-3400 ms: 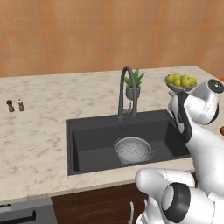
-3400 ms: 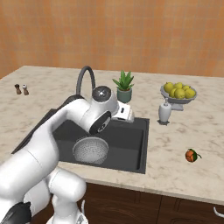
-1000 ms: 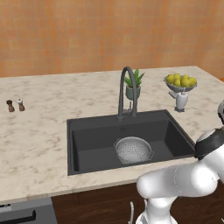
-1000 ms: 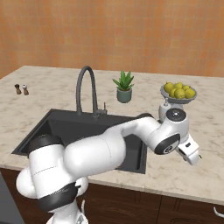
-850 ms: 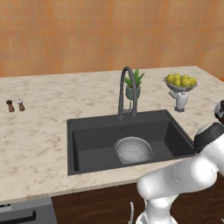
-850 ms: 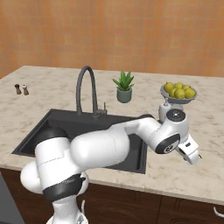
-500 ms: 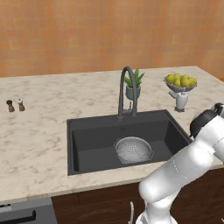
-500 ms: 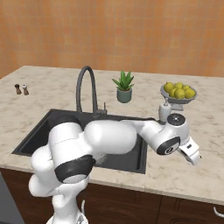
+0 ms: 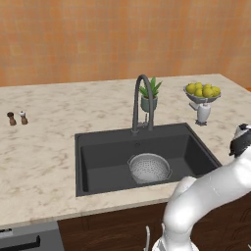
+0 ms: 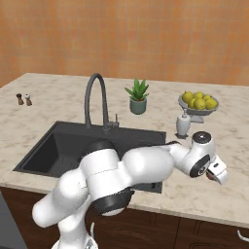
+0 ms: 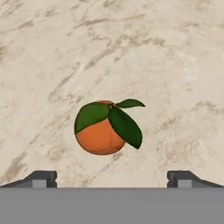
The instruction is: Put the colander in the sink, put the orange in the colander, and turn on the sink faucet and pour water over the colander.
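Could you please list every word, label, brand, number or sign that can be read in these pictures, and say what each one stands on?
None: no readable text in any view.
The soap dispenser, the plant pot and the two small shakers bear no label.
The orange, the sink, the colander and the sink faucet are unmarked too.
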